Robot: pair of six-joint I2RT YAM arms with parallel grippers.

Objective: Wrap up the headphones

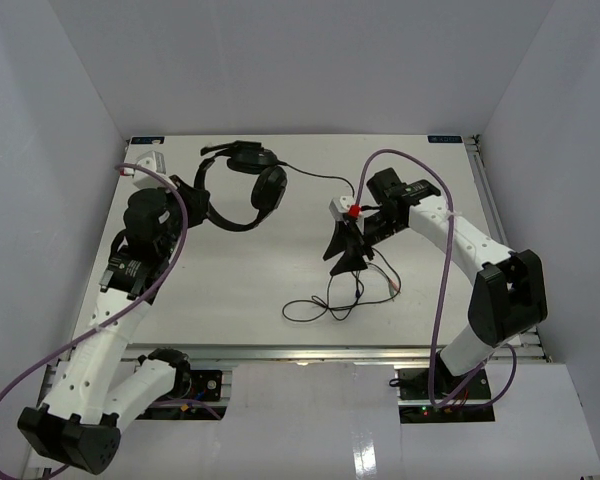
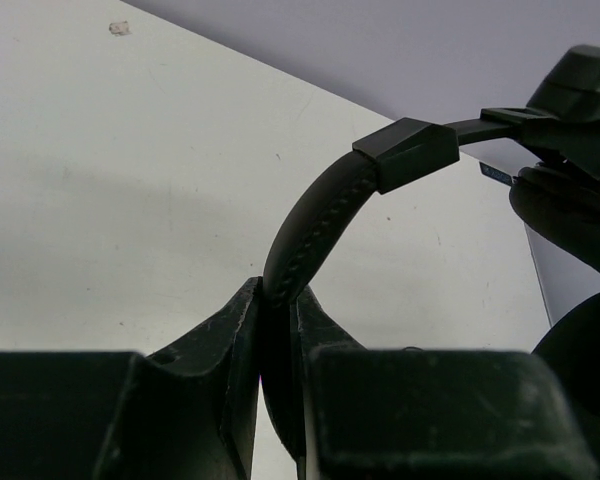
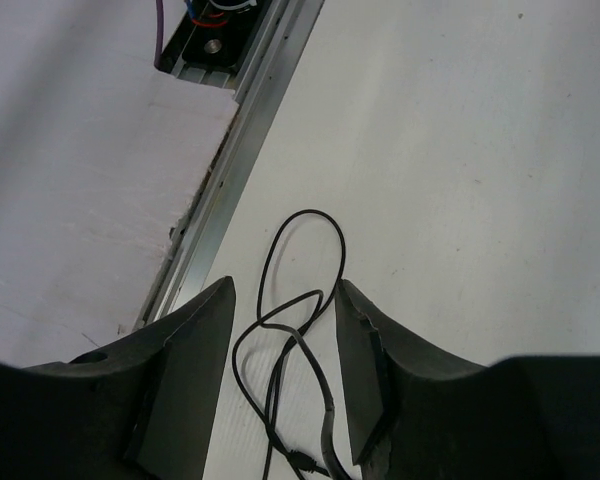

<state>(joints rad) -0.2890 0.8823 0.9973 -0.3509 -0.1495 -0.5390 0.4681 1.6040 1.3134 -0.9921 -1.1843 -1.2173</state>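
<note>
Left gripper point(image 2: 277, 310) (arm point(image 1: 130, 270) outstretched) tight on headphones point(image 1: 270, 187)

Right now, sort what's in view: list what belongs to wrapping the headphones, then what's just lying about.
Belongs to the job:
headphones, headband clamped in the left gripper
thin black cord, loose on the table
right gripper, open above the cord

Just there:
purple arm cables
metal rail at the table's near edge
</note>
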